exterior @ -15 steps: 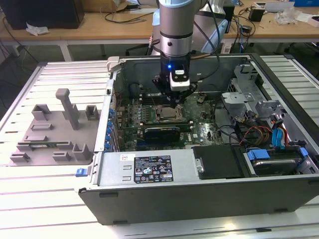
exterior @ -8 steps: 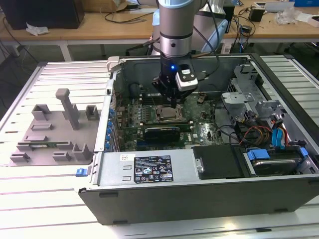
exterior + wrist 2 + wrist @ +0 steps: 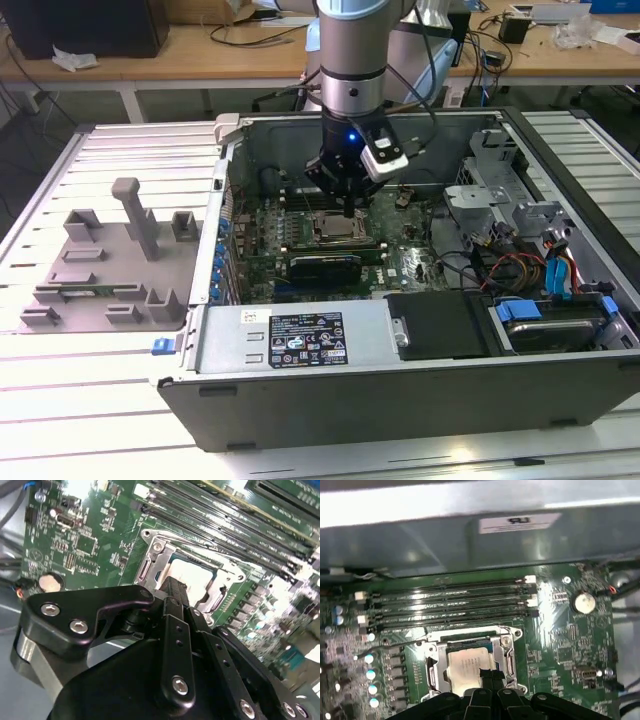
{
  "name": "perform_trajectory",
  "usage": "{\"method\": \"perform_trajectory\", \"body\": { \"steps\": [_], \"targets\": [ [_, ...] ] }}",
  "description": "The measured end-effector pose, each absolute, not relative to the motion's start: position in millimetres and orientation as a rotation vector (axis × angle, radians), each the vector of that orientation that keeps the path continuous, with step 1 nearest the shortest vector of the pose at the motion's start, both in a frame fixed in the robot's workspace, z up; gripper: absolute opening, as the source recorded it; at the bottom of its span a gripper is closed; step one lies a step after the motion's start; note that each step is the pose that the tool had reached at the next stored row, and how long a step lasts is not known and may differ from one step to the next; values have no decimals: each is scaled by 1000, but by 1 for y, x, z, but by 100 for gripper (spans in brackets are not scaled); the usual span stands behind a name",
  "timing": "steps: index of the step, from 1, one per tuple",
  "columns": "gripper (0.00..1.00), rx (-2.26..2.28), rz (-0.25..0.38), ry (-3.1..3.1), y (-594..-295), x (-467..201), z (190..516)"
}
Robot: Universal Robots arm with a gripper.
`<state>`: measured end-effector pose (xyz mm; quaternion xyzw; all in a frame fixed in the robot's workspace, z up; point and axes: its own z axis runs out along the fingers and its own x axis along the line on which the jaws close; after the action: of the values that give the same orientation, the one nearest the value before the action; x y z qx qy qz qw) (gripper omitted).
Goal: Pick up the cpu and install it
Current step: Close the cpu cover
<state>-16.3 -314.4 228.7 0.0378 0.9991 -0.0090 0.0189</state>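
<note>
My gripper, tips together, hangs over one edge of the cpu, which lies flat inside the socket frame. Past the frame run dark memory slots; a coin cell sits near their end on the green board.

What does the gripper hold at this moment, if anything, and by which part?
Nothing, as far as it shows: the gripper is shut just over the cpu, which lies flat in the socket frame.
</note>
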Motion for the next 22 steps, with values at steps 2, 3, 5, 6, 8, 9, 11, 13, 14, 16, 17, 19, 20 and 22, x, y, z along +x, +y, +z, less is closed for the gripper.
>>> {"method": "perform_trajectory", "body": {
  "steps": [2,3,5,6,8,9,11,13,14,16,17,19,20,22],
  "targets": [
    [11,35,-26,3103,-314,-16,228],
    [11,20,-26,3103,-314,-18,227],
    [11,19,-27,3102,-314,-32,225],
    [11,19,-27,3100,-314,-46,221],
    [11,19,-27,3100,-314,-46,217],
    [11,19,-27,3100,-314,-46,217],
    [11,19,-27,3100,-314,-47,216],
    [11,20,-27,3100,-314,-47,215],
    [11,20,-27,3100,-314,-48,215],
    [11,19,-27,3100,-314,-49,214],
    [11,19,-27,3100,-314,-49,214],
    [11,19,-27,3100,-314,-49,214],
    [11,19,-27,3100,-314,-49,214],
    [11,20,-27,3100,-315,-49,213]
  ]
}}
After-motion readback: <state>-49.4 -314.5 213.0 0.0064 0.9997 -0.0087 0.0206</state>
